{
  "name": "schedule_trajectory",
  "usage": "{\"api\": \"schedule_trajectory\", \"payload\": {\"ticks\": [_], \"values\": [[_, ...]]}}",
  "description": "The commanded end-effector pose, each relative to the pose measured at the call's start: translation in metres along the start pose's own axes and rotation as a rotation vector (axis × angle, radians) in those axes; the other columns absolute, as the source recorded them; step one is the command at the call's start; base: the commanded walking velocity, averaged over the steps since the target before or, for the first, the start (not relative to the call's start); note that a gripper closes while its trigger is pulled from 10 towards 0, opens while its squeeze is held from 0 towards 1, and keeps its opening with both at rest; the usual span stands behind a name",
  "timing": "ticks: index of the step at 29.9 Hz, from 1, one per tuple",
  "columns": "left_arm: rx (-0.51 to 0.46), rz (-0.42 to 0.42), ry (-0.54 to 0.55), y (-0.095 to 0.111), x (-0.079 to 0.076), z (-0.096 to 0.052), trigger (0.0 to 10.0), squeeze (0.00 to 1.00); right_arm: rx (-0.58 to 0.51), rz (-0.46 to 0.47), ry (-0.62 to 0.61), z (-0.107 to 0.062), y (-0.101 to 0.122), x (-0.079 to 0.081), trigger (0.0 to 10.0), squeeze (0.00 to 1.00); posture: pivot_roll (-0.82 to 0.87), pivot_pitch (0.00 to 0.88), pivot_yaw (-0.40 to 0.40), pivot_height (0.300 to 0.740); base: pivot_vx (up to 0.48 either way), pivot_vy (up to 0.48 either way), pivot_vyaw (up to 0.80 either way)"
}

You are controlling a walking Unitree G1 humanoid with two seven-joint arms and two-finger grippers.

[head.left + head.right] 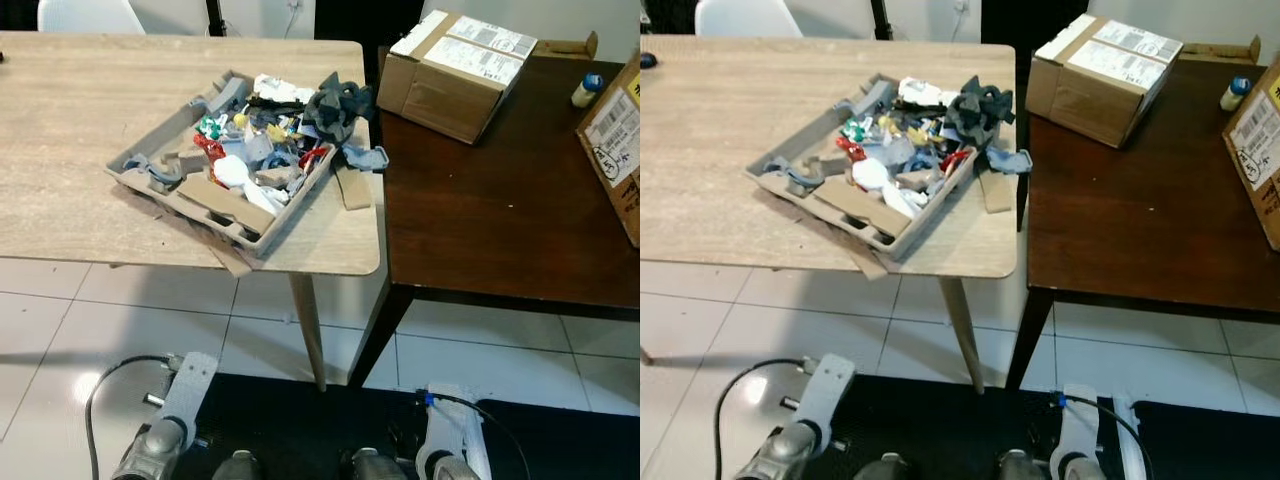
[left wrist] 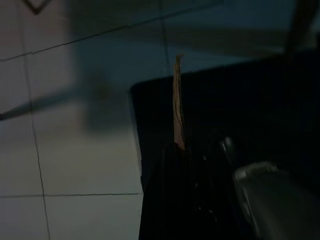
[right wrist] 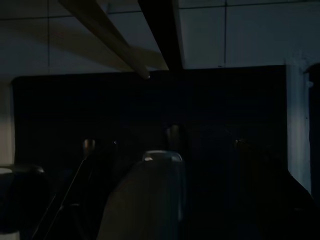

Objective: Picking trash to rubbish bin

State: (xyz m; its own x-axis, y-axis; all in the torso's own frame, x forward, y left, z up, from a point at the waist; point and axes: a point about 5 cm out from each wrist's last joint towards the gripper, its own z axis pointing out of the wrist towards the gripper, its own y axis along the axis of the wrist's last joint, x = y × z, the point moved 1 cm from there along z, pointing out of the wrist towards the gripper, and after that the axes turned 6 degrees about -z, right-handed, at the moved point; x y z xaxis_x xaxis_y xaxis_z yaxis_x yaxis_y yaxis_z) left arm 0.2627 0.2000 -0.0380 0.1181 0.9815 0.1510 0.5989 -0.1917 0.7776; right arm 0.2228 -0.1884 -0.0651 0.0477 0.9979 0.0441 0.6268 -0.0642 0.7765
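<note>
On the light table the tray of trash waits. Our left gripper hangs low, clamped on a cardboard strip; we cannot tell the right gripper's jaws. We should release the strip squarely over the bin.

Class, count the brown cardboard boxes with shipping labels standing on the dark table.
2. One cardboard box stands at the dark table's far left corner; a second box sits at its right edge, partly cut off. Others may lie beyond the frame.
</note>
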Motion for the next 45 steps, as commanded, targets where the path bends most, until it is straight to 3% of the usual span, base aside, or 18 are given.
{"api": "schedule_trajectory", "payload": {"ticks": [1, 5, 12, 24, 36, 45], "values": [[0.056, -0.022, 0.017, -0.013, 0.007, -0.003, 10.0, 0.0, 0.048, 0.035, -0.018, -0.004, -0.014, 0.0, 10.0, 0.0, 0.14, 0.23, 0.09, 0.74, 0.0, 0.0, 0.0], [0.066, -0.052, 0.036, -0.012, 0.011, -0.003, 10.0, 0.0, 0.05, 0.034, -0.014, -0.004, -0.015, 0.002, 10.0, 0.0, 0.12, 0.225, 0.103, 0.74, 0.0, 0.0, 0.0], [0.061, -0.02, 0.036, -0.009, 0.011, -0.001, 10.0, 0.0, 0.065, 0.022, -0.01, -0.004, -0.016, 0.004, 10.0, 0.0, 0.13, 0.235, 0.097, 0.74, 0.0, 0.0, 0.0], [0.064, -0.045, 0.055, -0.012, 0.013, -0.003, 10.0, 0.0, 0.082, -0.003, -0.006, -0.003, -0.018, 0.006, 10.0, 0.0, 0.15, 0.228, 0.071, 0.74, 0.0, 0.0, 0.0], [0.068, -0.104, 0.093, -0.007, 0.023, -0.002, 10.0, 0.0, 0.061, -0.008, -0.01, 0.002, -0.006, 0.006, 10.0, 0.0, 0.15, 0.187, 0.071, 0.74, 0.0, 0.0, 0.0], [0.058, -0.098, 0.059, -0.006, 0.015, -0.001, 10.0, 0.0, 0.071, -0.015, 0.007, -0.001, -0.012, 0.004, 10.0, 0.0, 0.14, 0.169, 0.058, 0.74, 0.0, 0.0, 0.0]]}}
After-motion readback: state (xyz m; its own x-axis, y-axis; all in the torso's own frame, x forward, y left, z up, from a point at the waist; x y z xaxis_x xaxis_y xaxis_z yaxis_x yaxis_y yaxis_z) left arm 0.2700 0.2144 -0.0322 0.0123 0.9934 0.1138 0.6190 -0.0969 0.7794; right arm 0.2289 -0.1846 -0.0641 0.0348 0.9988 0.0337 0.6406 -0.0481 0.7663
